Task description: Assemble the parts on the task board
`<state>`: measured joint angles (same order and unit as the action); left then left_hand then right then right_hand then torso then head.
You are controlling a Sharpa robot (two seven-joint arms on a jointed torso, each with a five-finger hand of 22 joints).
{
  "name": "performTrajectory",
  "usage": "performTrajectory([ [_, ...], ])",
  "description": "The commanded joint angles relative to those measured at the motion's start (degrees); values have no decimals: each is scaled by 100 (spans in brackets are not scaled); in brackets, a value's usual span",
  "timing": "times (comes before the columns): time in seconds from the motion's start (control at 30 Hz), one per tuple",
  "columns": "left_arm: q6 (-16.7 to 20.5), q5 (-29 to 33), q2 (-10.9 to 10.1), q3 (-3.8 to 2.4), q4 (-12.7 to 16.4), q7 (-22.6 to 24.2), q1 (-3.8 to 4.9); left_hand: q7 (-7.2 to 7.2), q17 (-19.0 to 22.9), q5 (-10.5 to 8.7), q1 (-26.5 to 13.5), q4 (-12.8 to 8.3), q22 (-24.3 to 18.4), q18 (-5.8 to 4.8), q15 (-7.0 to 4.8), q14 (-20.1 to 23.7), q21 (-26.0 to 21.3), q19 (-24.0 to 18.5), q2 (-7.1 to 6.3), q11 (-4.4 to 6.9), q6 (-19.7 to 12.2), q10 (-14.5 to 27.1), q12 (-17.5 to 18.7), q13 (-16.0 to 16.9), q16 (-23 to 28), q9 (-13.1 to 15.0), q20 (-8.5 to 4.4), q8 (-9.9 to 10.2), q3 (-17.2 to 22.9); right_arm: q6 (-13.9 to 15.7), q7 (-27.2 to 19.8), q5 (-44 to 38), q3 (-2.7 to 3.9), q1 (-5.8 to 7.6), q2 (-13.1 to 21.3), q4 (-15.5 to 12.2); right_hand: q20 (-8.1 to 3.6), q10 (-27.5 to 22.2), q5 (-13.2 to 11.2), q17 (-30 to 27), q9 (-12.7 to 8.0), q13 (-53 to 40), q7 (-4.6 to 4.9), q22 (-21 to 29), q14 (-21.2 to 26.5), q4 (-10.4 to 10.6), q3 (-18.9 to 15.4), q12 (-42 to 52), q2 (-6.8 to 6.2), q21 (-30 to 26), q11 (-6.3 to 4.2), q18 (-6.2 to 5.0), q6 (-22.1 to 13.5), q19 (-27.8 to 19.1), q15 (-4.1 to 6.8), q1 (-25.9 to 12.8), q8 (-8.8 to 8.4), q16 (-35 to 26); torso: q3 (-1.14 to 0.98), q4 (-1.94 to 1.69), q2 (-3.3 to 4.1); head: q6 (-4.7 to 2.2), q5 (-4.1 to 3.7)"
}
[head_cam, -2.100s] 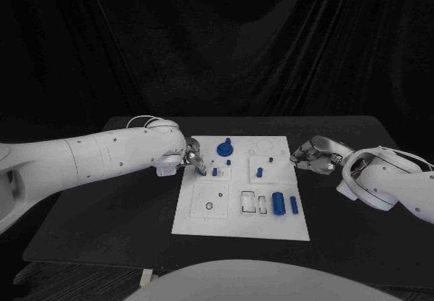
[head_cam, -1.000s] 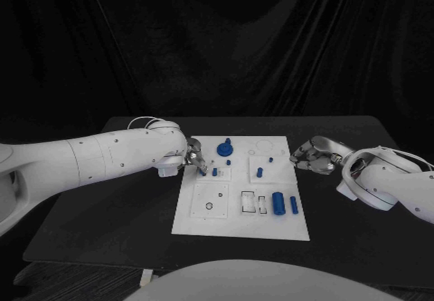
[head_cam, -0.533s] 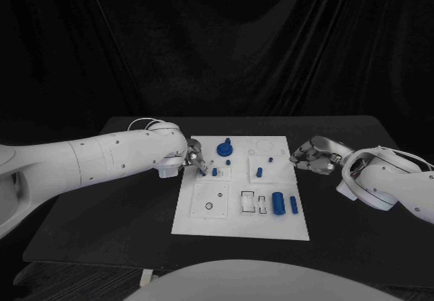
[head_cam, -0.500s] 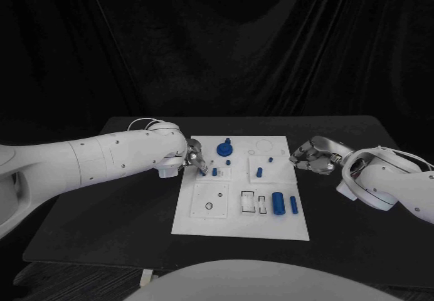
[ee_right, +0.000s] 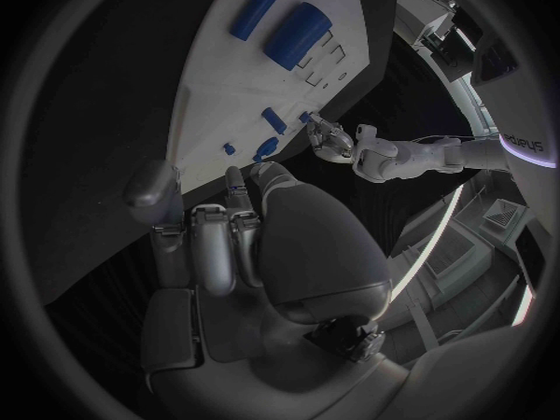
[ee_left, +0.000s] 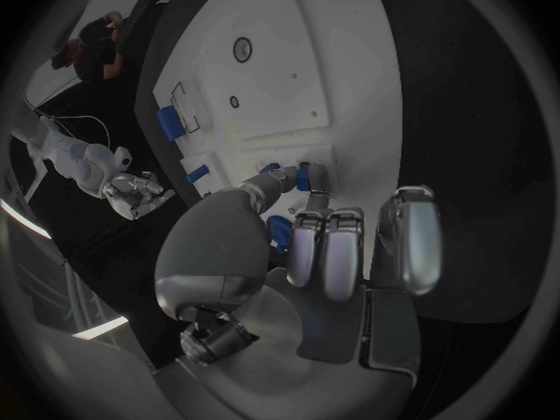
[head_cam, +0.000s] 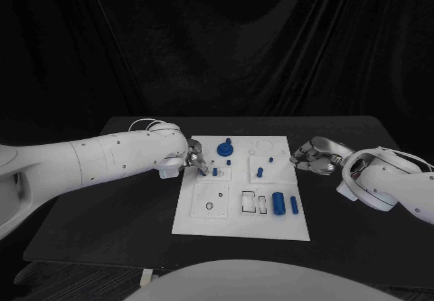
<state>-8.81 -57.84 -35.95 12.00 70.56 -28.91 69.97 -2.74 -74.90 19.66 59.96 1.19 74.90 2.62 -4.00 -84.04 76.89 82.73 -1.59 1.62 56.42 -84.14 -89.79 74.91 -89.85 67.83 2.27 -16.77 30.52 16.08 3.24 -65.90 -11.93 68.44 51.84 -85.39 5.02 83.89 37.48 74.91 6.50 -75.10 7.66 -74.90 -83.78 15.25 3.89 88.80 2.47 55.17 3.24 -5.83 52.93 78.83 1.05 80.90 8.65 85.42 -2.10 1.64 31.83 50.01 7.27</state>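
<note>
The white task board [head_cam: 241,219] lies flat on the matte black table [head_cam: 108,207], black drapes behind. On its surface lie a blue cylinder [head_cam: 278,204], a slim blue peg [head_cam: 293,204] and a round blue knob [head_cam: 224,148]. The left hand [head_cam: 194,158] pinches a small blue part [ee_left: 304,176] at the board's left edge. The right hand [head_cam: 312,157] hovers beside the right edge, fingers curled, empty.

Black table [head_cam: 118,213] (matte) before dark draped curtain [head_cam: 253,56].

The head camera looks down on the bench [head_cam: 108,207] from above. Each wrist camera sits close behind its hand. All share the task board [head_cam: 243,219].
</note>
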Motion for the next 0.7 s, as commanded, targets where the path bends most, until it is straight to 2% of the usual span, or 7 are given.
performTrajectory([
  [0.03,-110,-2,14,19,-21,-22,-50,40,-1510,-262,-185,194,1088,52,-20,-596,-54,-11,-30,-5,-106,-566,7,1490,-15,-60,-4,92,-241,-24,85,-26,3,-15,1,-7,-6,391,-4,904,-10,-1250,16,-628,-414,1,35,-21,-15,-20,-15,-77,25,-34,-2,53,-16,-31,-1,-2,0,-1,-4],
  [0.07,-133,-2,12,19,-24,-38,-51,-5,-1510,-580,-300,338,1082,54,5,-596,-76,-21,-19,-39,-210,-554,22,1480,-15,-140,14,198,-389,-24,84,-26,3,-16,3,-7,-6,391,-4,904,-10,-1250,16,-628,-414,1,35,-21,-15,-20,-15,-77,25,-34,-2,53,-16,-31,0,-2,1,-1,-9],
  [0.13,-168,-2,9,19,-29,-66,-52,-64,-1510,-903,-449,516,1080,55,47,-596,-89,-25,-30,-89,-274,-540,40,1468,-15,-255,44,310,-604,-24,84,-26,3,-16,4,-6,-6,391,-4,904,-10,-1250,16,-628,-414,1,35,-21,-15,-20,-15,-77,25,-34,-2,53,-16,-31,0,-3,1,-1,-10],
  [0.17,-186,-2,7,19,-32,-78,-53,-83,-1510,-972,-530,605,1079,56,62,-596,-95,-27,-39,-106,-279,-537,44,1465,-15,-291,57,338,-706,-25,84,-26,3,-17,4,-5,-6,391,-4,904,-10,-1250,16,-628,-414,1,35,-21,-15,-20,-15,-77,25,-34,-2,53,-16,-31,0,-1,0,-1,-8],
  [0.27,-210,-2,2,19,-37,-98,-54,-113,-1510,-1123,-646,789,1072,63,91,-596,-126,-41,-30,-137,-279,-524,60,1454,-15,-384,92,402,-970,-27,83,-26,3,-18,5,-3,-6,391,-4,904,-10,-1250,16,-628,-414,1,35,-21,-15,-20,-15,-77,25,-34,-2,53,-16,-31,0,-2,0,-1,-10],
  [0.57,-202,-2,-4,19,-50,-99,-55,-129,-1510,-1443,-753,1083,1070,69,113,-596,-145,-44,8,-158,-265,-516,68,1449,-15,-494,124,455,-1414,-41,82,-26,3,-21,-4,7,-6,391,-4,904,-10,-1250,16,-628,-414,1,35,-21,-15,-20,-15,-77,25,-34,-2,53,-16,-31,-2,1,0,-1,4],
  [0.7,-200,-2,-20,19,-49,-108,-56,-125,-1510,-1406,-740,1145,1067,72,114,-596,-158,-50,62,-158,-253,-513,72,1446,-15,-509,127,452,-1490,-50,83,-26,3,-22,-7,10,-6,391,-4,904,-10,-1250,16,-628,-414,1,35,-21,-15,-20,-15,-77,25,-34,-2,53,-16,-31,-2,-1,0,-1,-2],
])
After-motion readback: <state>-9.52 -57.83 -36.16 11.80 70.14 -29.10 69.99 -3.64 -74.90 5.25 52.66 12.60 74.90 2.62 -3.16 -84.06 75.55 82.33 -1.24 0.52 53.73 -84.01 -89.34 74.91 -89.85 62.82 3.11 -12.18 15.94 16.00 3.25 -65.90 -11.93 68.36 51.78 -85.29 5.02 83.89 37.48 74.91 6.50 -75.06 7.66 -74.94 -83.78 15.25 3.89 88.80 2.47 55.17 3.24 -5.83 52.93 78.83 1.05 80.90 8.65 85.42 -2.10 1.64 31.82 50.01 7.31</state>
